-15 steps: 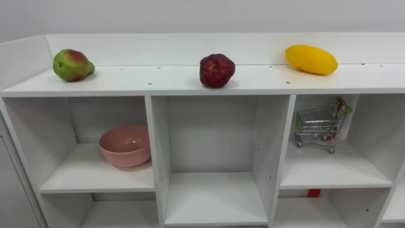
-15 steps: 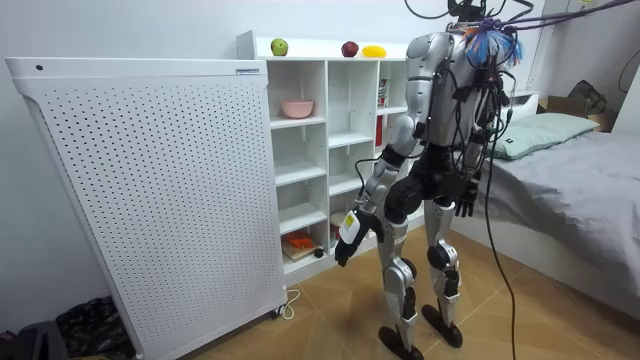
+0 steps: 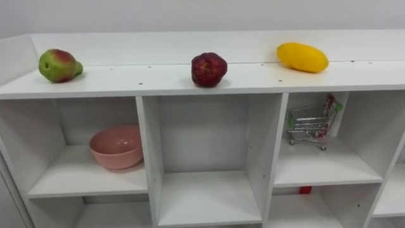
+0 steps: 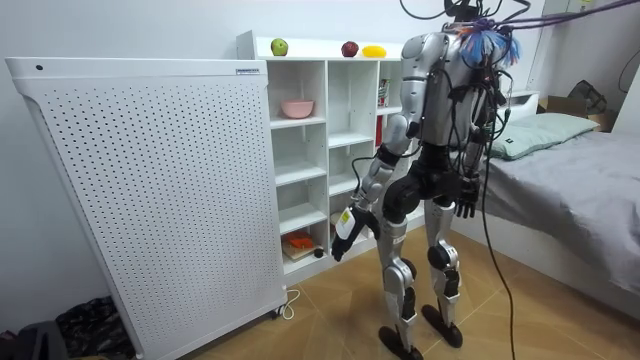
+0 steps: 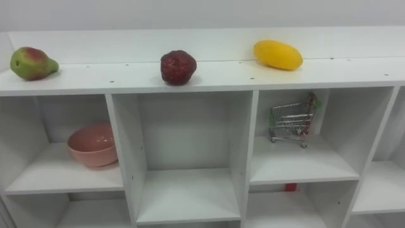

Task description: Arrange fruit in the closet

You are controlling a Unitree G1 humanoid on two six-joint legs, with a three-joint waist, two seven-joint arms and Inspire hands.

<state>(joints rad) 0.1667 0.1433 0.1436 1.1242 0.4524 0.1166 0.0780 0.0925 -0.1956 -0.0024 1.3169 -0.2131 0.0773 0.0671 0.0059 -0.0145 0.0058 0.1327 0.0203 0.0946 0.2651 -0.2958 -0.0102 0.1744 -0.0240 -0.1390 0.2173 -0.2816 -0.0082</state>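
Note:
Three fruits lie in a row on top of the white closet (image 3: 126, 81): a green-red pear (image 3: 59, 65) at the left, a dark red fruit (image 3: 209, 69) in the middle and a yellow mango (image 3: 302, 57) at the right. In the room view I stand upright facing the closet (image 4: 330, 150), with the fruits (image 4: 349, 48) at about shoulder height. My left hand (image 4: 343, 228) hangs low beside my thigh, fingers relaxed and holding nothing. Behind my hip, my right hand (image 4: 464, 205) hangs down with its fingers straight, also holding nothing.
A pink bowl (image 3: 116, 146) sits in the upper left compartment and a small toy shopping cart (image 3: 310, 123) in the upper right one. A white perforated panel (image 4: 150, 190) stands at the closet's left side. A bed (image 4: 570, 170) is behind me.
The eye view has shifted, so the fruits sit a little further left: the camera moved. In the room view my left arm has barely moved.

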